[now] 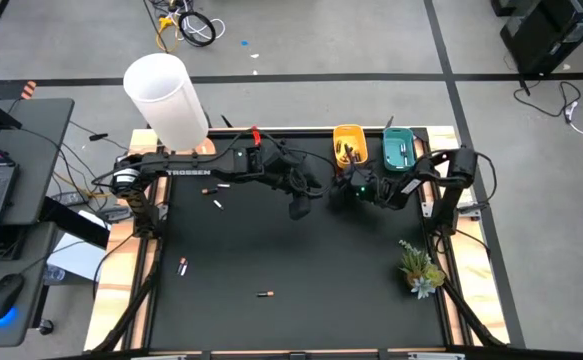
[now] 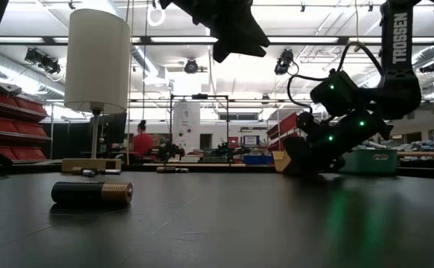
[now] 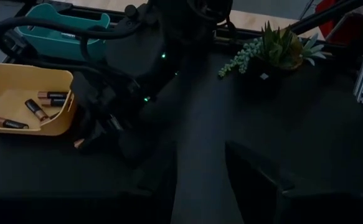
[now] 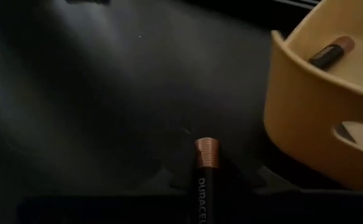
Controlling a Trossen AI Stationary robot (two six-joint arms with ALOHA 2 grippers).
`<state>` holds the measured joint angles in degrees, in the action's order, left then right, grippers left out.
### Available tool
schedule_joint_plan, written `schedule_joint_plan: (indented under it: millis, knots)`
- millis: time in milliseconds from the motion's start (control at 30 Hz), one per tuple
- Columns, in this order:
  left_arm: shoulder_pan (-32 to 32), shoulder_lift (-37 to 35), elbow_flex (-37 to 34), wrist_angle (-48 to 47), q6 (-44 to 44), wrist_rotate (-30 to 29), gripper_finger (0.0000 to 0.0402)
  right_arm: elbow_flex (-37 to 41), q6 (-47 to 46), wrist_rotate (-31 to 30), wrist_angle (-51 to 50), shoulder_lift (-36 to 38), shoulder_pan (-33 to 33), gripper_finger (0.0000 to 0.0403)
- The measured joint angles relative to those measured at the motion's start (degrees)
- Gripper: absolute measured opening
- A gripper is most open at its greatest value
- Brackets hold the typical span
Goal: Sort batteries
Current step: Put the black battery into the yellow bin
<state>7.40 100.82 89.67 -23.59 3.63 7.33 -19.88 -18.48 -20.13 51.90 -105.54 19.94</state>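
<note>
High view gives me open black worktop (image 1: 301, 260) toward the near edge, with two stray batteries (image 1: 264, 294) scattered there. My right pincer (image 1: 343, 192) is down just beside the yellow tray (image 1: 349, 133), pinching a copper-tipped Duracell battery (image 4: 205, 171). The left pincer (image 1: 299, 208) hangs half-spread close by, crowding that side; a teal tray (image 1: 399, 148) is behind.

1. A dark battery (image 2: 91, 193) with a copper end lies on its side on the black table (image 2: 224, 231), near the camera.
2. One gripper (image 2: 310, 165) reaches down to the tabletop at right, green lights glowing on it.
3. Another gripper (image 2: 228, 33) hangs high above.
4. A white cylinder (image 2: 97, 61) stands at left.
5. A teal tray (image 2: 371, 160) sits behind the low gripper.
</note>
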Motion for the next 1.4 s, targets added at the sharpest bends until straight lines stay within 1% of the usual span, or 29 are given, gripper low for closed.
schedule_joint_plan:
  millis: [133, 267, 333, 433, 533, 600, 700, 767, 800, 867, 900, 967, 1100, 1167, 1233, 1267, 1333, 1400]
  knots:
    - [0.0, 0.0, 0.0, 0.0, 1.1, 0.1, 0.0147, 0.0, 0.1, 1.1, -0.2, 0.0, -0.7, 0.0051]
    - [0.0, 0.0, 0.0, -0.1, 6.2, 4.3, 0.0147, 0.0, -2.5, 1.3, -0.2, 0.3, -0.7, 0.0051]
    - [0.0, 0.0, 0.0, -0.7, 9.2, 5.8, 0.0147, 0.1, -3.9, 3.6, -0.4, 1.4, -0.8, 0.0051]
    - [0.0, 0.0, 0.0, -2.6, 13.8, 5.1, 0.0147, 0.3, -3.6, 9.1, -2.7, 4.4, -1.4, 0.0051]
    - [-0.7, 0.0, 0.0, -2.9, 20.4, 1.7, 0.0147, 0.3, -5.4, 14.0, -5.8, 8.3, -2.0, 0.0051]
    - [-2.5, -0.3, 0.0, -2.7, 24.5, -2.2, 0.0147, 0.3, -5.8, 16.7, -8.0, 11.3, -2.7, 0.0051]
    - [-7.6, -0.8, 0.1, -0.6, 28.1, -10.3, 0.0147, 0.3, -5.6, 20.0, -13.9, 15.9, -4.3, 0.0051]
    - [-10.8, -0.8, 0.1, 0.3, 29.9, -14.4, 0.0147, 0.3, -4.6, 22.4, -16.6, 18.7, -4.9, 0.0051]
    - [-12.1, -0.7, 0.1, 0.5, 30.9, -15.7, 0.0147, 0.3, -2.8, 24.2, -17.9, 20.1, -4.9, 0.0051]
    - [-13.9, -0.7, 0.1, 0.5, 33.1, -18.6, 0.0147, 0.3, 3.6, 28.9, -19.5, 22.5, -4.9, 0.0051]
    - [-14.8, -0.7, 0.1, 0.2, 34.7, -20.3, 0.0147, 0.3, 7.6, 31.4, -20.3, 23.7, -5.2, 0.0051]
    - [-16.6, -1.1, 0.1, -0.5, 38.2, -24.7, 0.0147, 0.3, 12.4, 35.5, -20.2, 25.9, -5.9, 0.0051]
    - [-20.4, -2.7, 0.1, 0.6, 43.5, -32.2, 0.0147, 0.3, 21.3, 39.1, -19.4, 29.3, -7.3, 0.0051]
    - [-21.8, -2.7, 0.1, 1.1, 44.8, -35.2, 0.0147, 0.2, 23.0, 41.0, -19.2, 30.3, -7.9, 0.0051]
    - [-22.9, -2.5, 0.1, 1.3, 45.1, -38.1, 0.0147, 0.2, 18.8, 41.2, -18.8, 30.7, -8.3, 0.0051]
    - [-23.4, -2.4, 0.1, 1.4, 45.1, -39.4, 0.0147, 0.2, 15.3, 40.0, -18.4, 30.9, -8.4, 0.0051]
    - [-24.0, -2.7, 0.1, 1.6, 45.3, -40.7, 0.0147, -0.6, 9.2, 35.3, -20.4, 32.2, -9.2, 0.0051]
    - [-24.4, -3.0, 0.1, 1.5, 44.9, -41.1, 0.0147, -4.1, 6.4, 28.4, -26.3, 33.1, -10.5, 0.0051]
